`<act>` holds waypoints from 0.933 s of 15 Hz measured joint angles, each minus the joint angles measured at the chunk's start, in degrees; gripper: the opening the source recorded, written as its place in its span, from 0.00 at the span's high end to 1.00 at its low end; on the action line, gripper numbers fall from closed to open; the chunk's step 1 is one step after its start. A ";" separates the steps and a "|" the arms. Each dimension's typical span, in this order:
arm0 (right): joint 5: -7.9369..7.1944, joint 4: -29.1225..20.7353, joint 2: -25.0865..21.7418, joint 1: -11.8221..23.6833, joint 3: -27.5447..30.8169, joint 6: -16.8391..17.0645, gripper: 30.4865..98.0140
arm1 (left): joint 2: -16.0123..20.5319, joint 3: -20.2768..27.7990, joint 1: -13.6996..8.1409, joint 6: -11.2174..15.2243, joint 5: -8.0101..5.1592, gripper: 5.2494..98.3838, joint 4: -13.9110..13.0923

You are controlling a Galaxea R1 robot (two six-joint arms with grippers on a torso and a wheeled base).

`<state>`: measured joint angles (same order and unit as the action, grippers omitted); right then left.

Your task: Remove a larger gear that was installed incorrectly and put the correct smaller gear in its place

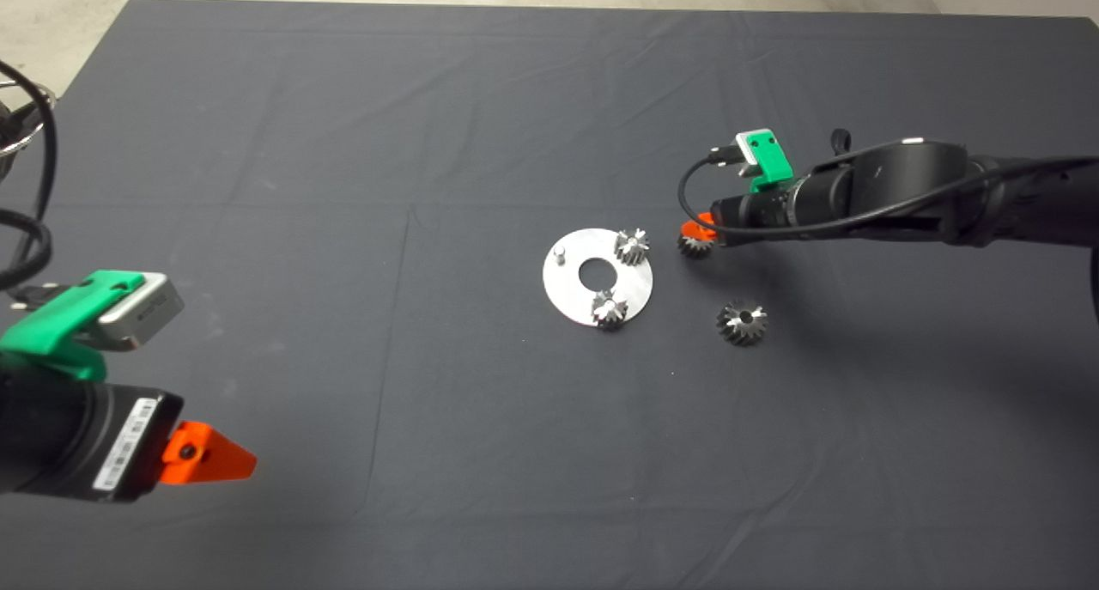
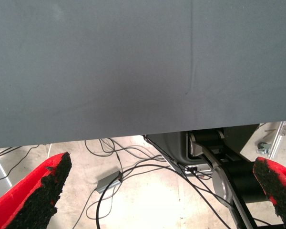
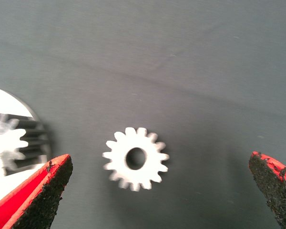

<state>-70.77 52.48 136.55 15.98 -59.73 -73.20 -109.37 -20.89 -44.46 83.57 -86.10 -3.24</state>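
Observation:
A round silver plate (image 1: 573, 291) with a centre hole lies mid-mat and carries two small shiny gears (image 1: 631, 246) (image 1: 609, 308) and a bare peg (image 1: 559, 253). The larger gear (image 1: 742, 322) lies flat on the mat to the right of the plate. The smaller gear (image 1: 692, 246) lies on the mat just off the plate's right rim. My right gripper (image 1: 698, 232) hovers over it, open. In the right wrist view the smaller gear (image 3: 136, 158) lies between the spread fingers of this gripper (image 3: 159, 161), untouched. My left gripper (image 1: 210, 458) is parked at the lower left, open and empty.
The right wrist view shows the plate's rim (image 3: 9, 106) and one mounted gear (image 3: 12, 143) beside one finger. The left wrist view shows the left gripper (image 2: 162, 162) over the mat's edge, with cables (image 2: 109, 179) and a black base on the floor.

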 measured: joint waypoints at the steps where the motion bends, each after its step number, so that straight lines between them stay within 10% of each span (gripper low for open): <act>1: 0.56 0.00 -0.04 0.02 -0.02 0.00 0.00 | 0.02 0.00 0.00 0.00 0.00 0.00 -0.02; 5: 5.37 0.02 0.02 -2.39 -1.11 0.05 0.00 | 0.02 0.00 0.01 0.00 0.02 0.00 0.00; 14: 5.73 0.05 1.67 -2.94 -4.12 0.06 0.05 | 0.02 0.00 0.00 0.00 0.05 0.00 0.00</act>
<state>-65.04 52.53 138.22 13.05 -63.85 -73.14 -109.35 -20.89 -44.46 83.57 -86.05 -3.24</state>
